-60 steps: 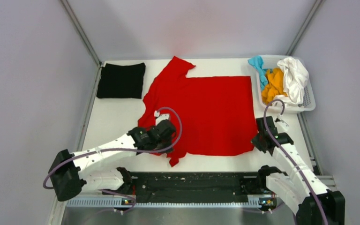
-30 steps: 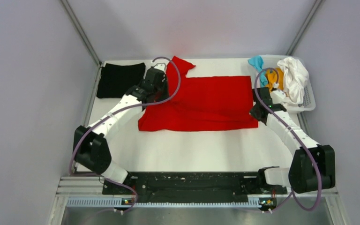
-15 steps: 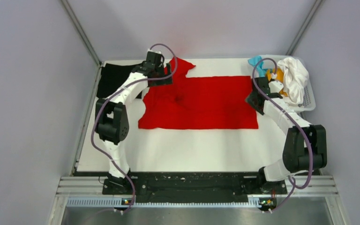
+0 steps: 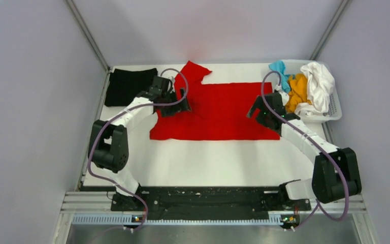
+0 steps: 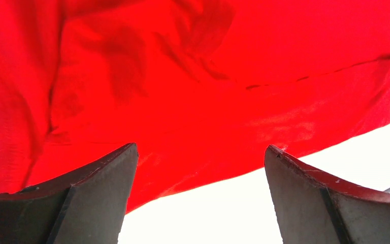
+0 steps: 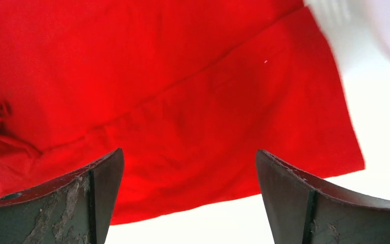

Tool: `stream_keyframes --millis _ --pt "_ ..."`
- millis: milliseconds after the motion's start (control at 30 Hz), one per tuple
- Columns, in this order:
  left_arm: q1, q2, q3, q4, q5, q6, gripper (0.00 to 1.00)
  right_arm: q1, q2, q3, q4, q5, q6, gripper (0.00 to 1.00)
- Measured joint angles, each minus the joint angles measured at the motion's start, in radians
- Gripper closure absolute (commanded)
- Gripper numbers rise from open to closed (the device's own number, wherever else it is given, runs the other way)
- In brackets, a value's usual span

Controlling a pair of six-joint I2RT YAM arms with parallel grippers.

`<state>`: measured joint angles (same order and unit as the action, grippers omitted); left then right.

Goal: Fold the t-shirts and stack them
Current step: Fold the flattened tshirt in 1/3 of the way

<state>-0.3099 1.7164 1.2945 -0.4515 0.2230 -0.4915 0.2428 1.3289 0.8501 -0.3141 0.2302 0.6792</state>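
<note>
Both grippers spread wide over the red t-shirt (image 4: 218, 109), holding nothing.

In my wrist views the left gripper (image 5: 198, 152) and the right gripper (image 6: 190, 155) each show two dark fingers set far apart, with red cloth and some white table beyond them. From above, I see the left one over the shirt's upper left part and the right one over its right edge. The shirt lies doubled over in the middle of the white table (image 4: 208, 162), one sleeve poking toward the top of the frame. A folded black t-shirt (image 4: 130, 86) lies at upper left. At upper right, the white basket (image 4: 335, 109) holds bundled white (image 4: 319, 84), orange (image 4: 297, 91) and teal (image 4: 279, 68) t-shirts.
</note>
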Motion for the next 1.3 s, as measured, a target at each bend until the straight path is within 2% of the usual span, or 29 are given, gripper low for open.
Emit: stream_keyframes --millis 300,433,567,700,800,933,1100,1300 --pt "0.001 0.091 -0.114 0.092 0.013 -0.073 0.01 0.01 0.244 -0.036 0.168 -0.101 -0.077 0.04" --pt "0.002 0.047 -0.22 0.178 -0.003 -0.107 0.01 0.011 0.232 -0.065 0.218 -0.112 -0.065 0.04" --pt "0.001 -0.066 -0.372 0.254 -0.02 -0.139 0.01 0.011 0.129 -0.177 0.244 -0.105 -0.021 0.04" --pt "-0.022 -0.212 -0.534 0.284 -0.027 -0.182 0.01 0.019 -0.022 -0.293 0.201 -0.118 0.028 0.04" --pt "-0.073 -0.343 -0.644 0.259 -0.059 -0.229 0.01 0.053 -0.174 -0.372 0.098 -0.119 0.073 0.04" --pt "-0.174 -0.529 -0.749 0.127 -0.114 -0.306 0.01 0.117 -0.369 -0.432 -0.105 -0.124 0.13 0.04" --pt "-0.245 -0.654 -0.794 -0.011 -0.154 -0.381 0.01 0.142 -0.502 -0.439 -0.309 -0.126 0.163 0.03" --pt "-0.254 -0.656 -0.731 -0.105 -0.217 -0.371 0.01 0.148 -0.545 -0.426 -0.345 -0.126 0.151 0.01"
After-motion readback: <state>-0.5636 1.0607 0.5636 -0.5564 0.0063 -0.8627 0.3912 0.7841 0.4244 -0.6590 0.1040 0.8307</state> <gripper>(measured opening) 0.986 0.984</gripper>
